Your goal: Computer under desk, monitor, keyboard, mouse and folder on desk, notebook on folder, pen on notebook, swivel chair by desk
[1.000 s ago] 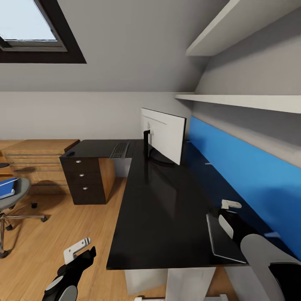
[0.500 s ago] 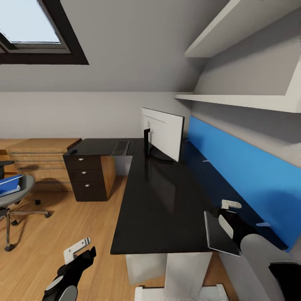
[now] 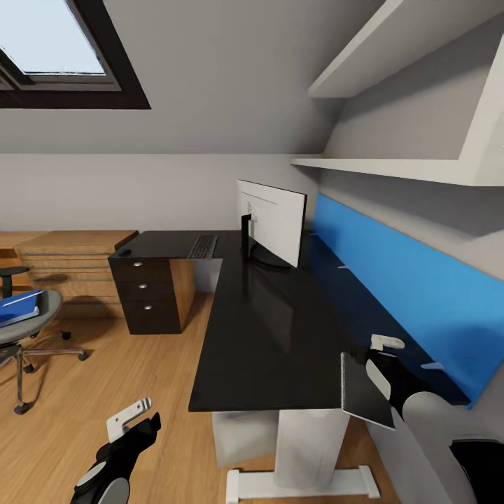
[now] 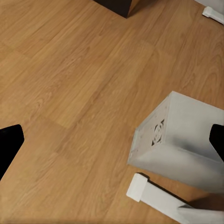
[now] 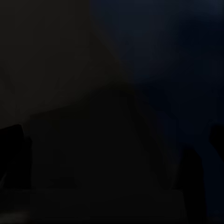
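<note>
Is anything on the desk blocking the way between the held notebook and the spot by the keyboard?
The right pincer holds the notebook at the desk's near end. The glossy top toward the keyboard looks bare; the monitor stands off to the right of that line.

Swivel chair (image 3: 21, 329) cropped; folder (image 3: 15, 308) too

The near stretch of the bench (image 3: 266, 336) lies bare and open to reach. Farther along, the monitor (image 3: 274, 222) stands across it, the keyboard (image 3: 204, 246) just beside. Underneath, the computer (image 4: 179, 135) crowds the floor by the bench's white foot (image 4: 154, 196).
</note>
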Robot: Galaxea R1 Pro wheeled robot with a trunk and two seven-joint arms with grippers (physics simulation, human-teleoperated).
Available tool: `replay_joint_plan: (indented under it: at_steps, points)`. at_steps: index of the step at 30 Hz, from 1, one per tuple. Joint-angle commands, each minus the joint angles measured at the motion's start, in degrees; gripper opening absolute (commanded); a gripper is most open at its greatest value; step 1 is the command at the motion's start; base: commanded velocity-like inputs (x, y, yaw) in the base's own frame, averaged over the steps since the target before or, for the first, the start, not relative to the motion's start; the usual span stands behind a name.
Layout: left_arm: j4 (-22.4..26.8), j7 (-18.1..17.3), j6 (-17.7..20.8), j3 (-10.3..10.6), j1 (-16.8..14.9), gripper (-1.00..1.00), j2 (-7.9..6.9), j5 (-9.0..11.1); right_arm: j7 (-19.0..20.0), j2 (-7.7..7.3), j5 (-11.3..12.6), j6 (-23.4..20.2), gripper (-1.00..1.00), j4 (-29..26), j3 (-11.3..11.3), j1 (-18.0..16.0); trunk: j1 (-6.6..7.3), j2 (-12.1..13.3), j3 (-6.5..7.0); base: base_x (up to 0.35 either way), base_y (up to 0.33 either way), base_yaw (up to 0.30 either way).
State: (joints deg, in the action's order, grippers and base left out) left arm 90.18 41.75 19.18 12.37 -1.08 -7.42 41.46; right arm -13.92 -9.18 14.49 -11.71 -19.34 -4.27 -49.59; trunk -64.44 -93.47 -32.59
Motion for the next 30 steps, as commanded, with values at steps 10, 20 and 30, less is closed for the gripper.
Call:
replay_joint_plan:
  at_steps: [10, 20, 30]
  points:
    - [0.09, 0.44, 0.16, 0.29, -0.03, 1.0, -0.04, 0.34, -0.26, -0.02, 0.55, -0.32, 1.0, 2.91, -0.53, 0.02, 0.66, 1.18, 0.47, -0.001, 0.0, 0.0]
    - [0.0, 0.42, 0.16, 0.35, -0.04, 1.0, -0.03, 0.09, -0.28, -0.01, 0.85, 3.21, 1.0, 1.06, -0.44, 0.02, 2.85, 5.19, 2.26, 0.0, 0.0, 0.0]
    - [-0.07, 0.42, 0.16, 0.33, -0.04, 1.0, -0.05, -0.03, -0.34, 0.11, 1.09, -3.3, 1.0, -13.03, -0.48, 2.8, 5.05, 9.2, 4.06, 0.0, 0.0, 0.0]
